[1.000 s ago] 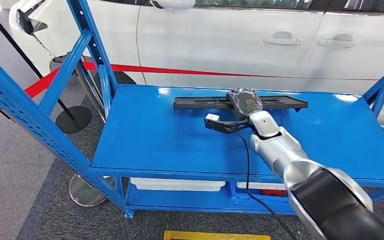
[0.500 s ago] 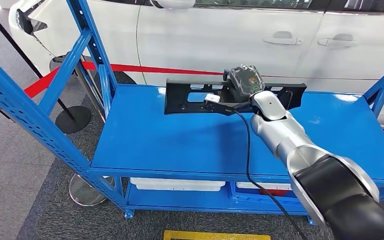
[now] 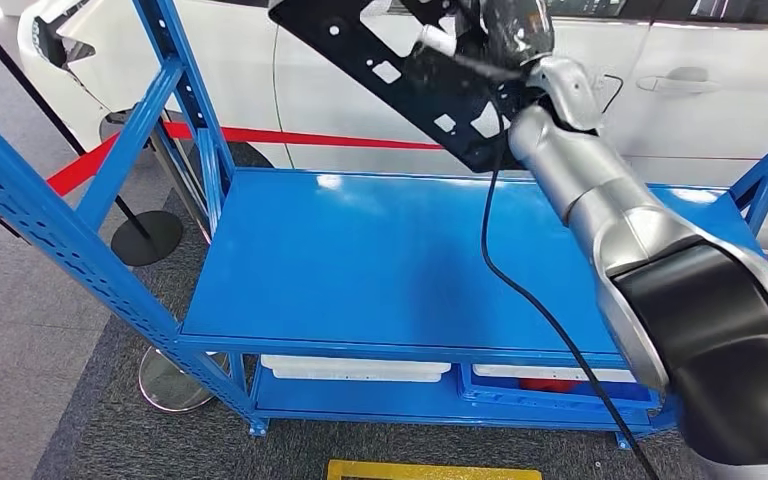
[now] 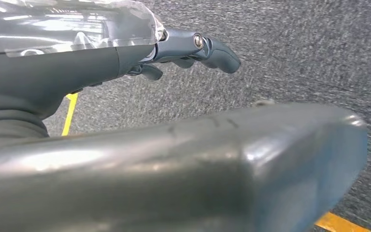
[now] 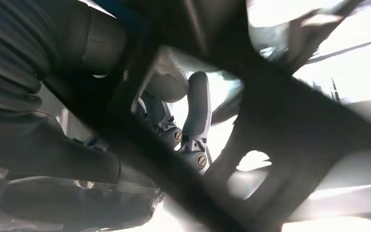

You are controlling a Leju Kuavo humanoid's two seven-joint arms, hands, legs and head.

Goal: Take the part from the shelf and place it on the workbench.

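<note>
Up and away — part (image 3: 410,75) now hoisted high above the blue shelf (image 3: 380,260), tilted steeply, long black body slanting down toward the silver forearm. A second ago flat on the shelf top; half a second ago tipped on edge, barely clear; now well apart from the surface, hanging in front of the white car (image 3: 660,100) behind the shelf. Gripped by the right hand (image 3: 515,25), fingers (image 5: 195,125) wrapped round one of the part's black bars and showing through its cut-outs (wrist view blurred, but the hold reads plainly). Shelf top left bare blue below. Left hand (image 4: 193,48) hanging over grey carpet away from the shelf, fingers loosely apart, nothing in them. Pick-up looks done, then — carrying still to come, with no workbench visible from here. Worth watching: black cable (image 3: 520,290) trailing from the wrist down across the shelf front.
</note>
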